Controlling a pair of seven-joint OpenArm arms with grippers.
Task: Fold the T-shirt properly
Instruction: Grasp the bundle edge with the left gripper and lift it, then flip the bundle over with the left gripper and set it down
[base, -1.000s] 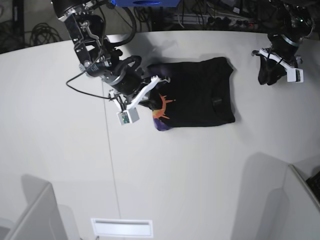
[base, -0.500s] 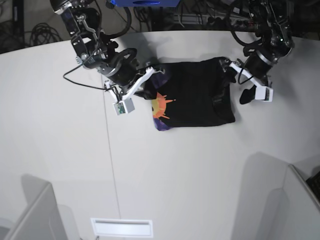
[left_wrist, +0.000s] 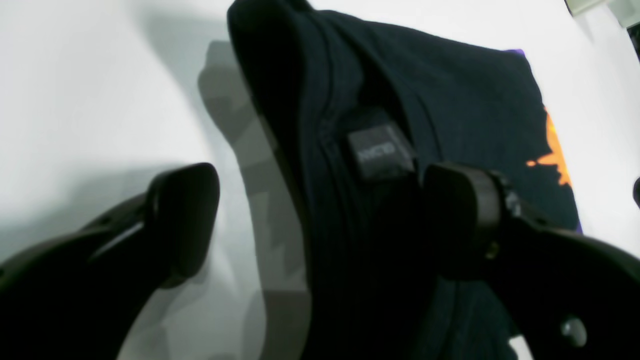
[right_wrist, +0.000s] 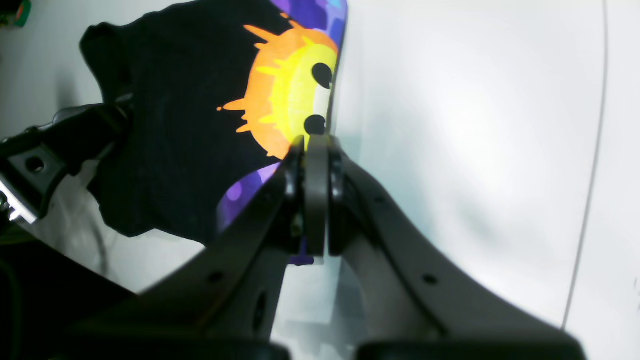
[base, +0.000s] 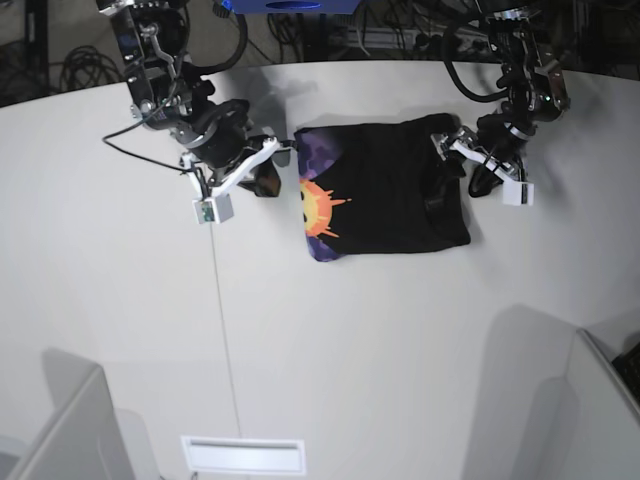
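The black T-shirt (base: 390, 190) lies folded into a rough rectangle mid-table, its orange-yellow sun print (base: 318, 212) facing up at the left edge. In the left wrist view my left gripper (left_wrist: 320, 220) is open and straddles the shirt's right edge (left_wrist: 450, 100), just below the neck label (left_wrist: 380, 150). One finger is over the table and the other over the cloth. In the base view that gripper (base: 456, 165) sits at the shirt's right side. My right gripper (right_wrist: 312, 145) is shut with nothing in it. It hangs just off the printed edge (right_wrist: 285, 100), left of the shirt (base: 272, 168).
The white table (base: 330, 330) has a thin seam (base: 222, 320) running toward the front. A white slot (base: 243, 455) lies at the front edge. Grey panels stand at the front corners (base: 70, 425) (base: 560, 400). Cables and dark gear lie behind the table's far edge.
My right gripper pulled left off the shirt, which lies as before with more of the sun showing. My left arm swung in from the far right and opened over the shirt's right edge.
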